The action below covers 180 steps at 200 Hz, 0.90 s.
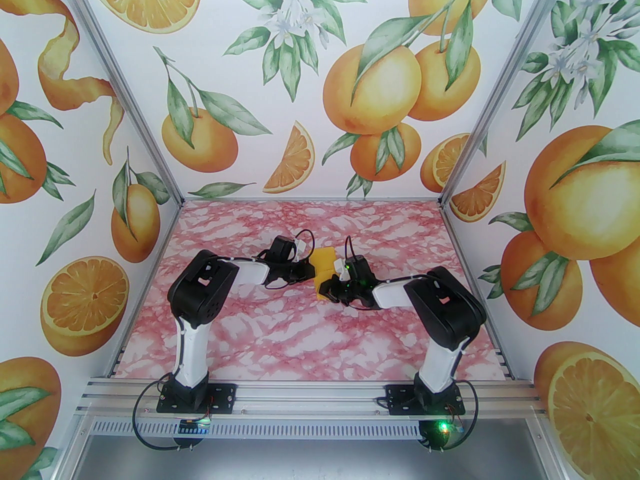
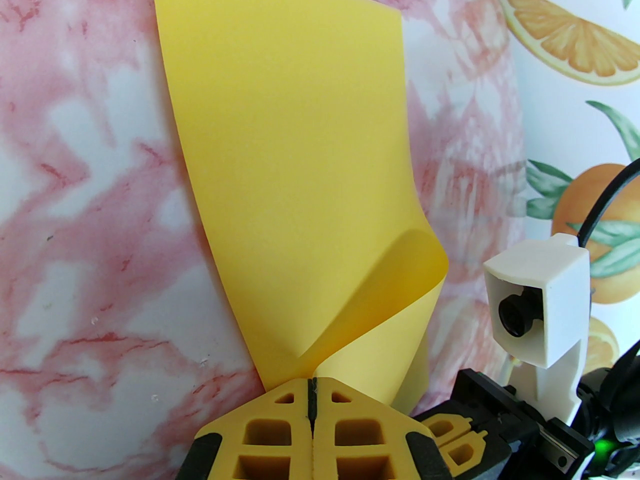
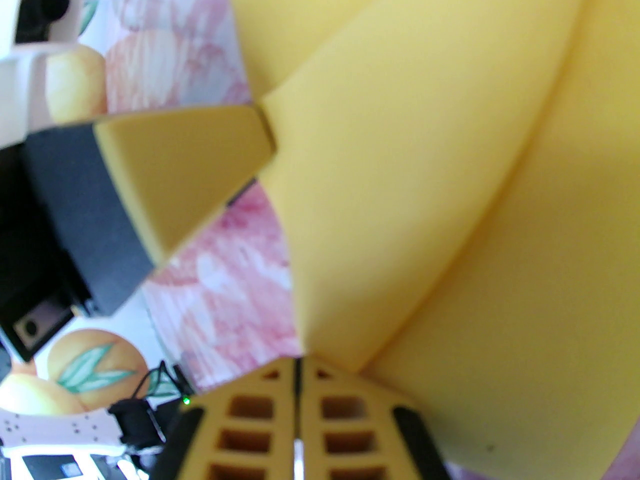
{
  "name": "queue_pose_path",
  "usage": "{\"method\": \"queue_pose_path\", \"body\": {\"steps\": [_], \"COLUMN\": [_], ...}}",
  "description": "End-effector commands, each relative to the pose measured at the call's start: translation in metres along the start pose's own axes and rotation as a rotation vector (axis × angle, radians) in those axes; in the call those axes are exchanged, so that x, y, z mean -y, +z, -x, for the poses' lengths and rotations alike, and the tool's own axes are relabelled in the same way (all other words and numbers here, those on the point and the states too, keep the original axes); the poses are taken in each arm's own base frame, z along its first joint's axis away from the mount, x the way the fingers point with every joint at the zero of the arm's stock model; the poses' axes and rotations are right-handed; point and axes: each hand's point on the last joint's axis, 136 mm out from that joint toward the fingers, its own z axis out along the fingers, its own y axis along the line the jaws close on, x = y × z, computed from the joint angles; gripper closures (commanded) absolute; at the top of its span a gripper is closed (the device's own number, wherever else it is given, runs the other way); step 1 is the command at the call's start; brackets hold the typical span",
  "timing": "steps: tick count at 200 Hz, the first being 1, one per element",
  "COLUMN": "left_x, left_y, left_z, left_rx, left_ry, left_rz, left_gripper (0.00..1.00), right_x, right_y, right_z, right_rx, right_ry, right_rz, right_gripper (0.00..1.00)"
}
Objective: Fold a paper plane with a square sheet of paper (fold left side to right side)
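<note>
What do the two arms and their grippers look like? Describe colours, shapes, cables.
The left arm and right arm have black joint housings and white links, with thin black cables. The left gripper and right gripper have yellow fingers with square cut-outs and black side strips.

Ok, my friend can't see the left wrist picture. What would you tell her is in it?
The left gripper, shut, pinches the near edge of the square sheet of paper, whose corner curls over. Behind lies the pink marbled table, with the other arm's white camera at right.
</note>
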Motion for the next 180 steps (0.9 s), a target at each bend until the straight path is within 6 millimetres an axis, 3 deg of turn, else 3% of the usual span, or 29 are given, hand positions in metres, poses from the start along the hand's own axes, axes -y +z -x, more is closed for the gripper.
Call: {"method": "queue_pose_path", "body": {"steps": [1,180], "left_x": [0.001,0.0], "left_y": [-0.007,-0.012], "left_z": [0.003,0.004], "left_rx": [0.014,0.019], "left_ry": [0.004,0.011], "left_rz": [-0.002,0.023], "left_gripper": [1.0,1.0], "right_x": [0.018,0.033], "right_y": [0.006,0.009], "right_z": [-0.007,-0.011], "right_rx": [-0.017,-0.036], "right_ry": [0.012,0.023], "right_rz": [-0.043,-0.111], "right_gripper": [0.94,0.95]}}
